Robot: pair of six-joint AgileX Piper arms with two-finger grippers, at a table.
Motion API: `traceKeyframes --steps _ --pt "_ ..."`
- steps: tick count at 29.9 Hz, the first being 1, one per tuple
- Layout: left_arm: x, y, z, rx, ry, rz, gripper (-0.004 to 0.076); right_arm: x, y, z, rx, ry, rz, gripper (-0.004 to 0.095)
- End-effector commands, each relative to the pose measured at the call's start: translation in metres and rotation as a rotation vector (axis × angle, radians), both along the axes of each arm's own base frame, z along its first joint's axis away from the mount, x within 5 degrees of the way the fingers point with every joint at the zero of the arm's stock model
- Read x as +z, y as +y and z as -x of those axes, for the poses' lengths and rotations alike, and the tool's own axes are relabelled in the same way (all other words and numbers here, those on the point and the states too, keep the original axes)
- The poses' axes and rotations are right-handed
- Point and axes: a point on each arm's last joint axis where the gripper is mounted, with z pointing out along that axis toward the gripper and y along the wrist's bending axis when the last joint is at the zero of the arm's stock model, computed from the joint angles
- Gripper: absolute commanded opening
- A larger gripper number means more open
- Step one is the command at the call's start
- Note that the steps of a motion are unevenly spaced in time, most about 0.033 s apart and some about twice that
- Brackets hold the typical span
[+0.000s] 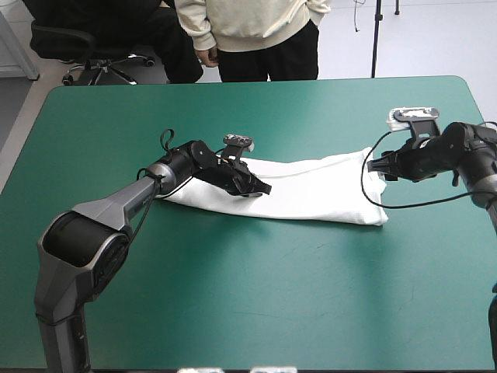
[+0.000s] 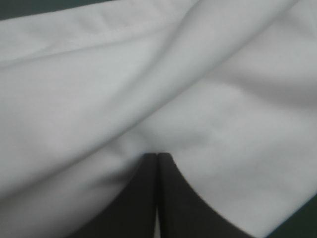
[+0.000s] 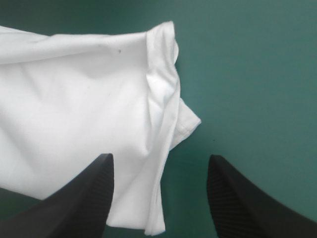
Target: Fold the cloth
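Observation:
The white T-shirt [image 1: 311,188] lies as a long folded band across the middle of the table, running from left to right. My left gripper [image 1: 258,186] rests on the band's left half, its black fingers [image 2: 171,198] pressed together with cloth [image 2: 148,89] bunched at their tips, creases spreading from there. My right gripper [image 1: 377,165] hovers at the band's right end. It stands open, and the shirt's folded right edge [image 3: 163,124] lies between and ahead of its fingers [image 3: 94,193].
The teal-green cover [image 1: 256,295] surrounds the shirt on every side, with the widest stretch toward the near edge. The table's right edge runs close behind my right arm.

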Motion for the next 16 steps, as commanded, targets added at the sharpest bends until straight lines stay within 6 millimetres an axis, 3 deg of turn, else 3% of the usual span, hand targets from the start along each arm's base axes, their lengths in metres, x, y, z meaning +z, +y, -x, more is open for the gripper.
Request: traceKeyframes --steps 1,7,16 --pt "0.018 -0.003 0.002 -0.008 -0.022 0.035 -0.0017 -0.001 -0.003 -0.011 0.011 -0.030 -0.056 0.0536" --pt "0.018 -0.003 0.005 -0.022 -0.005 0.034 -0.0017 -0.023 -0.006 -0.025 0.019 0.018 -0.154 0.0662" --pt "0.018 -0.003 0.005 -0.027 0.001 0.034 -0.0017 -0.068 -0.009 -0.044 0.020 0.126 -0.136 0.0666"
